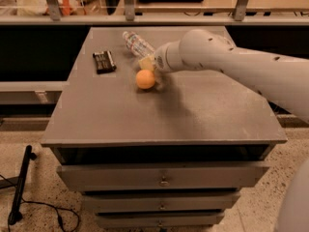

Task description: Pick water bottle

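Note:
The water bottle (137, 44) is clear and ribbed. It lies on the grey table (193, 115) at the back centre, with its cap pointing to the back left. My gripper (147, 62) is at the end of the white arm (227, 62), right at the bottle's near end and just above the orange ball (145, 79). The arm's wrist hides the bottle's near end. I cannot tell whether the gripper holds the bottle.
A black flat bar-shaped object (104, 61) lies on the table to the left of the ball. The table has drawers (164, 178) under its front edge. A black pole and cable (19, 187) are on the floor at the left. Railings and shelving stand behind the table.

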Action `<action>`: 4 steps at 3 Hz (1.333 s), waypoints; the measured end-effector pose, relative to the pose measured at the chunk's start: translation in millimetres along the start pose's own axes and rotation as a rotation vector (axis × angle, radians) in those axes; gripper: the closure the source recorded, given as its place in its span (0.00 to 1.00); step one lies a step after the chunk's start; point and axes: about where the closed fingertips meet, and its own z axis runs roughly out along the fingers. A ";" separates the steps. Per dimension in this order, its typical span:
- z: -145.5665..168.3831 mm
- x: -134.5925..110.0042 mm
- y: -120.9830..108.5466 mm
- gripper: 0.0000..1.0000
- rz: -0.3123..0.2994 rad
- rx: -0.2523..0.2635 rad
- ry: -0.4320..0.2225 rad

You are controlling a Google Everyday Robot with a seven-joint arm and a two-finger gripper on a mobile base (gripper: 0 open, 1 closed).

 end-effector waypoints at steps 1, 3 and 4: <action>-0.5 -0.8 0.0 1.00 0.000 0.000 0.000; -29.4 -17.1 -4.6 1.00 -0.018 -0.180 -0.051; -65.9 -52.0 -6.0 1.00 -0.141 -0.288 -0.128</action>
